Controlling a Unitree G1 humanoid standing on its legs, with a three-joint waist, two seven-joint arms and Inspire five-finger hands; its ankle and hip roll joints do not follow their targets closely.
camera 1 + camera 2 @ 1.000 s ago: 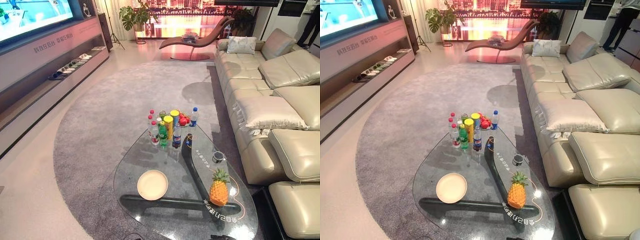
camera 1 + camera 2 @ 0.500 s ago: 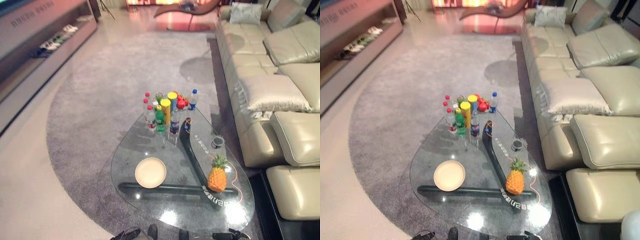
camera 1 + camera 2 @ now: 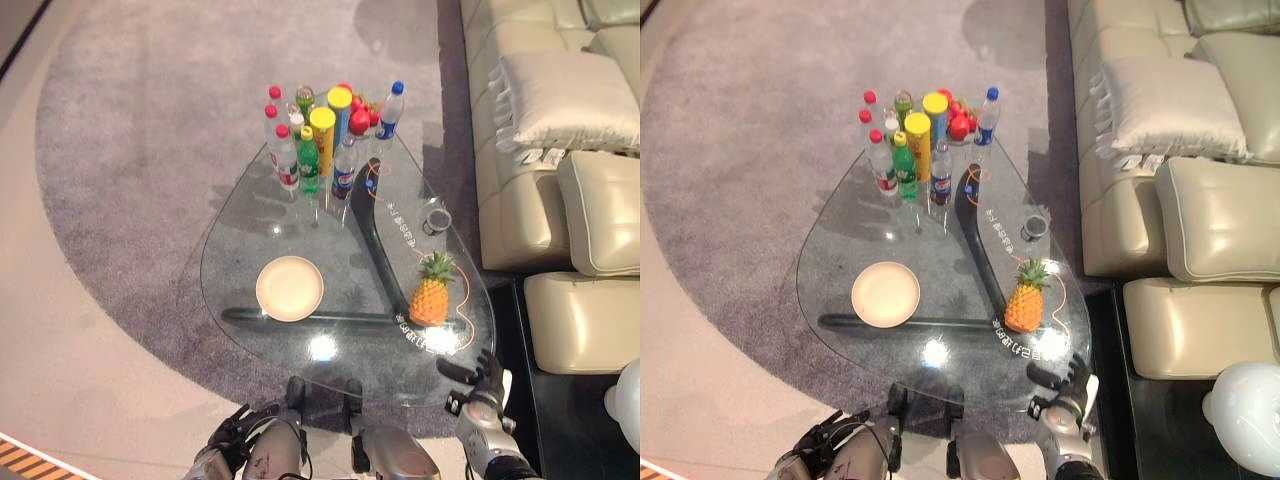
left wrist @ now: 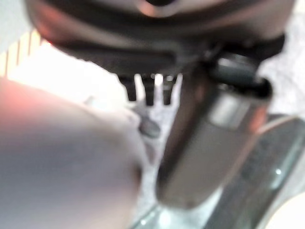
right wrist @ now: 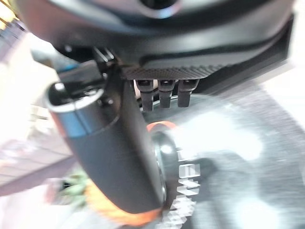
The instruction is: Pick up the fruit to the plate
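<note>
A pineapple [image 3: 430, 297] stands upright on the right side of the glass table [image 3: 250, 230]. A round cream plate [image 3: 289, 288] lies empty to its left, near the table's front. Small red fruits [image 3: 361, 108] sit at the far end behind the bottles. My right hand [image 3: 480, 378] hovers open at the table's near right edge, a short way in front of the pineapple. The right wrist view shows the thumb [image 5: 114, 162] with the pineapple [image 5: 81, 193] partly hidden behind it. My left hand [image 3: 232, 428] hangs open below the table's near left edge, holding nothing.
Several bottles and a yellow can [image 3: 310, 150] crowd the table's far end. A small dark cup [image 3: 437, 217] stands behind the pineapple. A beige sofa [image 3: 560, 150] runs along the right. Grey rug [image 3: 130, 150] surrounds the table. A white rounded object [image 3: 1250, 415] sits at the lower right.
The camera has tilted down and come closer, so the table sits higher in the picture. Both hands have come into view at the bottom. Nothing on the table has moved.
</note>
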